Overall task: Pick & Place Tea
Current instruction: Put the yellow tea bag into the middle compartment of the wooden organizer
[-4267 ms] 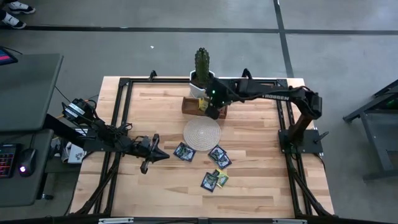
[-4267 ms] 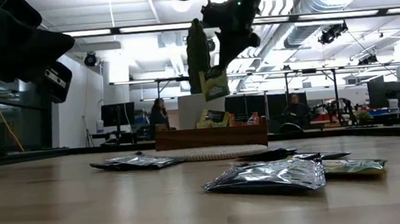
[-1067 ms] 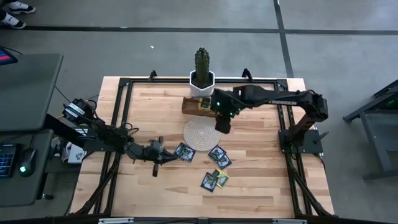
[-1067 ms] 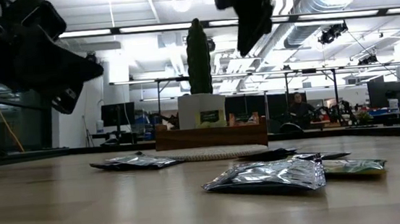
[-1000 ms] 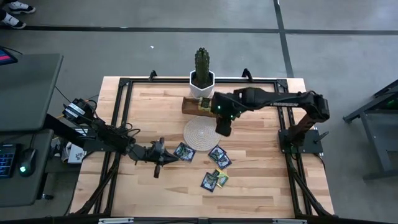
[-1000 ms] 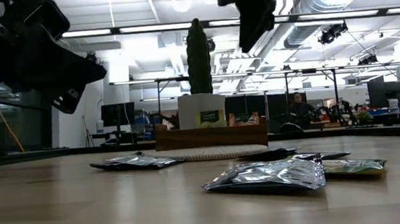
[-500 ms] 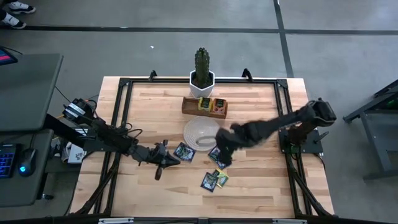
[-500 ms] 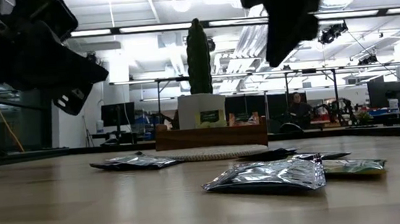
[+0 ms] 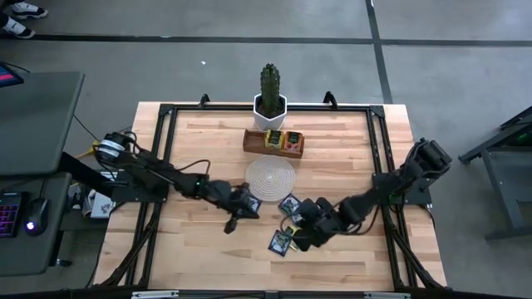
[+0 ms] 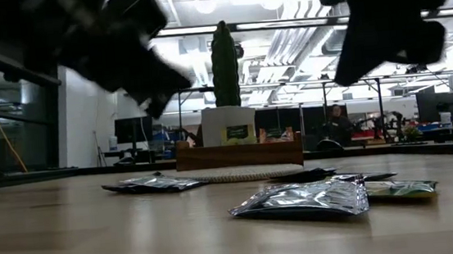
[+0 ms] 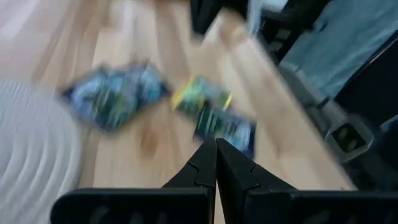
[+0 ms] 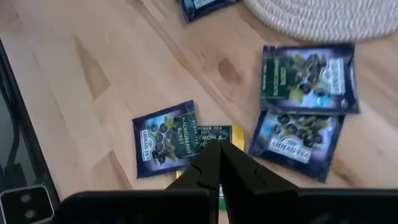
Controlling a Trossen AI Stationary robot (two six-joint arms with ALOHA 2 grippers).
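My right gripper point(image 12: 219, 149) is pinched shut and empty, hovering over the loose sachets point(image 9: 287, 223) at the mat's point(image 9: 270, 176) five o'clock. My left gripper point(image 11: 216, 152), also shut, hangs near its seven. I am on the approach; next I must spread the fingers and descend onto one sachet.

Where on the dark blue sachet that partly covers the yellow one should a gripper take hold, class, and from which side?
Probably from above, on the free edge of the dark blue sachet that points away from the yellow sachet. It lies flat on the table, so a finger must slide under a rim; that side has bare wood beside it.
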